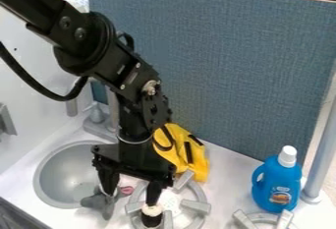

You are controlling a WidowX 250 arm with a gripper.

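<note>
The gripper (131,192) hangs low between the sink and the left burner, its two fingers spread apart. Just under its right fingertip stands a small black object with a cream top (152,214), at the left burner; whether they touch I cannot tell. By the left fingertip lies a grey, soft-looking thing (99,203) at the sink's right rim, partly hidden by that finger. A small pink item (126,190) shows between the fingers, farther back.
The round metal sink (54,174) is at the left, with a faucet (113,110) behind it. Behind the gripper lies a yellow bag-like thing (197,157). The left burner (195,205) is beneath; a blue bottle (275,184) stands right, behind another burner (244,220). A blue partition (230,75) rises behind.
</note>
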